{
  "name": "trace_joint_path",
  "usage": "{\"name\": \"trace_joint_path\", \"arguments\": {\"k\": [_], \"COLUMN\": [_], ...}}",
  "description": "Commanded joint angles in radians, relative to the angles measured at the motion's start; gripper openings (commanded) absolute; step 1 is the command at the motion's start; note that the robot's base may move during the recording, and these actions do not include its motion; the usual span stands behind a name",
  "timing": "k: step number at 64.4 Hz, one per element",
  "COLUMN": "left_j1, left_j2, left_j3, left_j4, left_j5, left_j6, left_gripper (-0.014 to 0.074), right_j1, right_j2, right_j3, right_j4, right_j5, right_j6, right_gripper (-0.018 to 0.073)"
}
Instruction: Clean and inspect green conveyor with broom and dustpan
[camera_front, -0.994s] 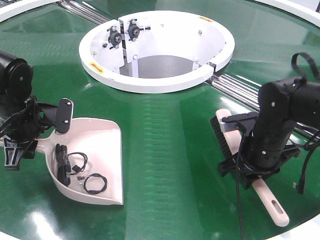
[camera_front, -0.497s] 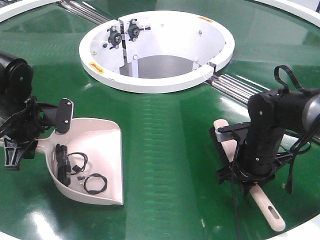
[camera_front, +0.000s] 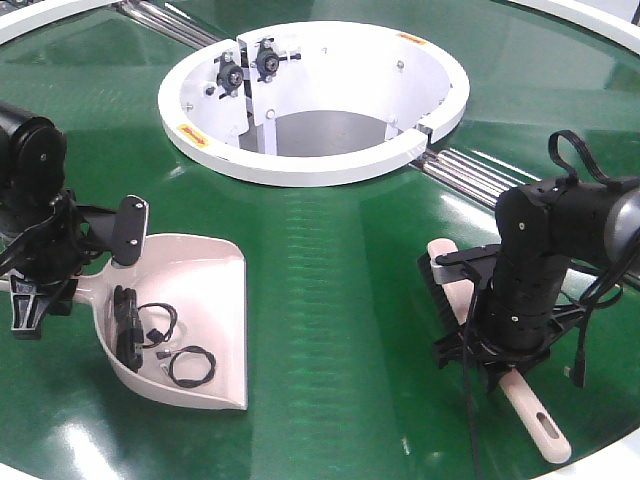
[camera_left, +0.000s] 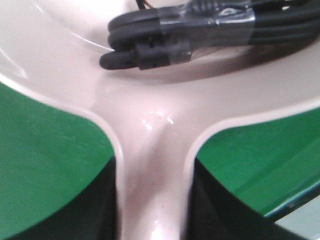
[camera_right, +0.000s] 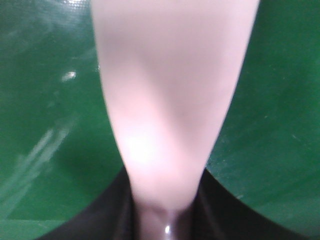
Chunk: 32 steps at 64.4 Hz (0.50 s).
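The green conveyor (camera_front: 330, 270) fills the front view. The pale pink dustpan (camera_front: 200, 300) lies flat on it at the left, with black cable pieces (camera_front: 140, 330) inside the scoop. My left gripper (camera_front: 77, 272) is shut on the dustpan's handle. In the left wrist view, that handle (camera_left: 152, 165) runs between the dark fingers of the left gripper (camera_left: 152, 215). At the right, the broom (camera_front: 448, 285) rests bristles-down on the belt, and my right gripper (camera_front: 505, 345) is shut on its handle. The right wrist view shows the broom's back (camera_right: 170, 90) above the right gripper (camera_right: 162, 220).
The white round hub (camera_front: 200, 135) with its open centre stands at the back middle. A steel roller seam (camera_front: 470, 165) runs from the hub toward the right arm. The conveyor's white rim (camera_front: 600, 462) curves along the near right edge, close to the broom's handle end.
The right arm has dropped and swung slightly left, bringing the broom lower onto the belt; it has held still for the last half second. The left arm and dustpan barely moved.
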Motion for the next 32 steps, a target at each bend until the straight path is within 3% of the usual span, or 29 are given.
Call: {"name": "trace_joint_path", "arguments": {"k": [1, 32], "left_j1": [-0.008, -0.007], "left_j2": [-0.046, -0.046], "left_j3": [-0.026, -0.026], "left_j4": [-0.014, -0.022], "left_j5": [-0.026, -0.029], "left_j6": [-0.011, -0.013], "left_gripper": [-0.0006, 0.0], "right_j1": [-0.007, -0.007], "right_j2": [-0.032, -0.032], "right_j3": [-0.02, -0.02], "right_j4": [-0.005, -0.005], "right_j5": [0.008, 0.005], "right_j6": [-0.007, -0.008], "right_gripper": [-0.0004, -0.0004]}}
